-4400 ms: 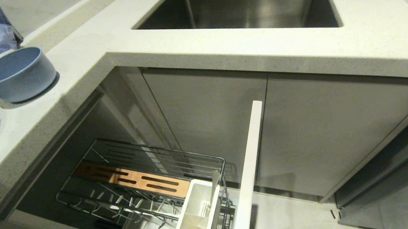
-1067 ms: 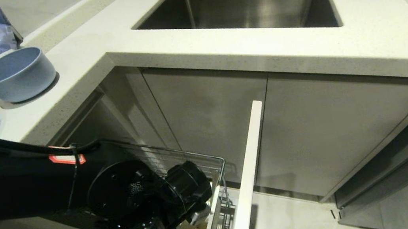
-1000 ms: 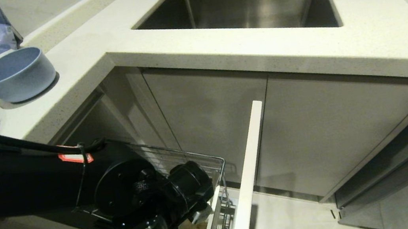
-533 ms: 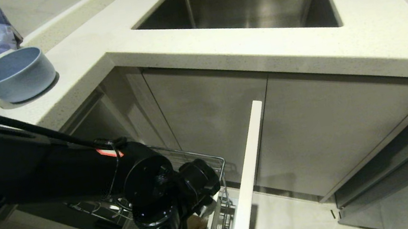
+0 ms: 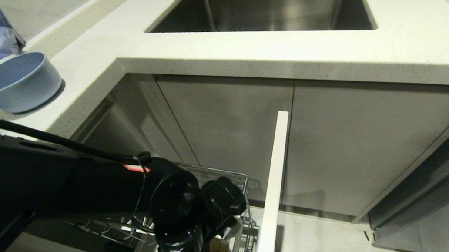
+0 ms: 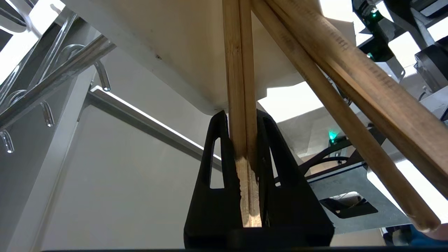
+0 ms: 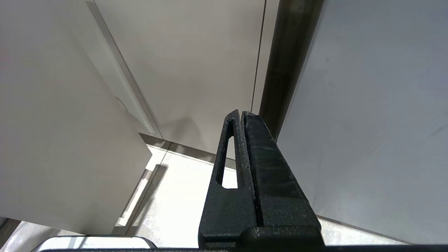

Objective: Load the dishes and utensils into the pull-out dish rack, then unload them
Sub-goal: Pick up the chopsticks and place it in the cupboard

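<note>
Left tool (image 6: 243, 140) clamped on chopsticks (image 6: 239, 80) at their upper end, long axis running straight out from the fingers into the white caddy (image 6: 182, 45) of the dish rack (image 5: 232, 177); right tool (image 7: 242, 119) closed, parked, farther off.

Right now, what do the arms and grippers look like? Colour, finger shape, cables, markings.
Left arm: matte black, boxy link into round joint housings, a black cable along its top, a small red-orange tag by the wrist. Left gripper and right gripper: black, rough-textured tapered fingers with a slot cut through them. The right arm itself isn't visible.
</note>
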